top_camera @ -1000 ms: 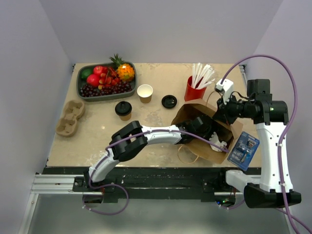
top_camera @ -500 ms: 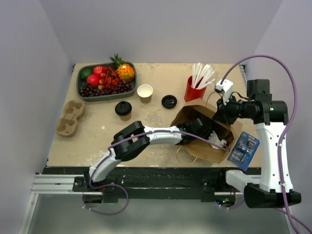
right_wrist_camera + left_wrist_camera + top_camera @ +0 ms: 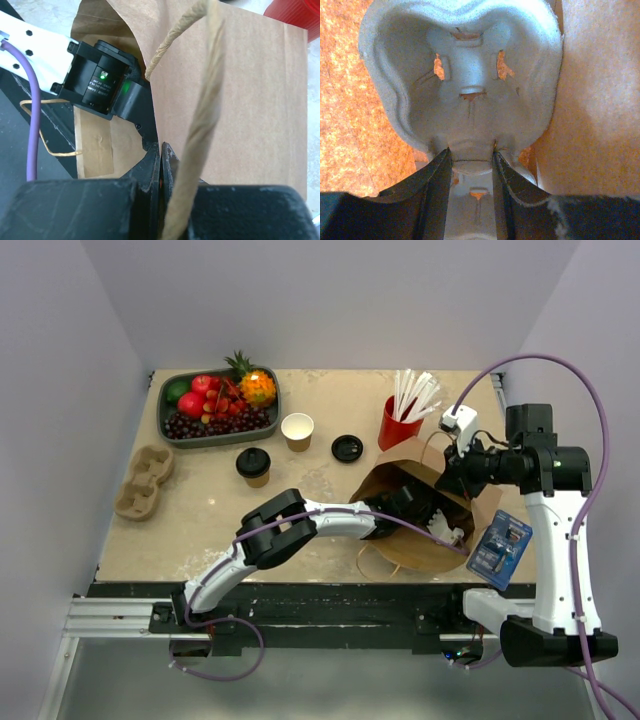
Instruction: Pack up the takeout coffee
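The takeout coffee (image 3: 253, 465), a small paper cup with a black lid, stands on the table left of centre, apart from both grippers. My left gripper (image 3: 424, 508) reaches deep into the brown paper bag (image 3: 395, 547). In the left wrist view it (image 3: 470, 155) is shut on the middle rib of a grey pulp cup carrier (image 3: 465, 75) inside the bag. My right gripper (image 3: 452, 474) is shut on the bag's upper edge (image 3: 240, 90), its jaws pressed together on the paper (image 3: 162, 150) beside a rope handle.
An open lidless paper cup (image 3: 297, 430) and a loose black lid (image 3: 347, 448) lie behind the coffee. A red cup with white straws (image 3: 400, 420) stands behind the bag. A fruit tray (image 3: 172, 430) is back left, another pulp carrier (image 3: 143, 482) far left, a blue packet (image 3: 498, 545) right.
My left arm has stayed in the bag with the carrier, and the bag's mouth has spread rounder. The right gripper has stayed on the bag's edge.
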Available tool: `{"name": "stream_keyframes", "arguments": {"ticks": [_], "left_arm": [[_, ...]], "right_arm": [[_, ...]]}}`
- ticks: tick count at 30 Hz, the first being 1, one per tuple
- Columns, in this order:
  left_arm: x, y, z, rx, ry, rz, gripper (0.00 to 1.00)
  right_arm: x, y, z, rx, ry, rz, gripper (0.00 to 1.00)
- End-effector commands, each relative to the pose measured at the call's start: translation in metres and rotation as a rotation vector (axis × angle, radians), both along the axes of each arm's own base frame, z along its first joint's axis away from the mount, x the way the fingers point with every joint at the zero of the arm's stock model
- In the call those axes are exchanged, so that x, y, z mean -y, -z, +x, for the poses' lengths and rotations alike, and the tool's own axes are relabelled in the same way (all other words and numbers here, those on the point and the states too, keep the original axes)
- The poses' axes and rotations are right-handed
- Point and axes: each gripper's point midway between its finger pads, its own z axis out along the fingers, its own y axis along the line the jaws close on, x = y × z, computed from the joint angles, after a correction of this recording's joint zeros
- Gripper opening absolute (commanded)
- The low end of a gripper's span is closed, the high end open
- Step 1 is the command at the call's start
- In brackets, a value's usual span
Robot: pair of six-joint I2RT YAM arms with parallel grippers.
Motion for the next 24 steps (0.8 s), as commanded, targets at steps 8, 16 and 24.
{"name": "stream_keyframes", "arguments": {"ticks": [8, 16, 24], "left_arm": [[0.011, -0.020, 0.002, 0.099, 0.040, -0.050, 0.50], [-0.002, -0.027, 0.003, 0.082, 0.001, -0.040, 0.59], [-0.009, -0.044, 0.000, 0.018, -0.035, -0.074, 0.64]], "right_arm": [[-0.011, -0.004, -0.022, -0.058, -0.037, 0.055, 0.00], [-0.007, -0.006, -0.013, -0.047, -0.037, 0.033, 0.00], [-0.002, -0.011, 0.002, -0.027, -0.022, 0.002, 0.00]]}}
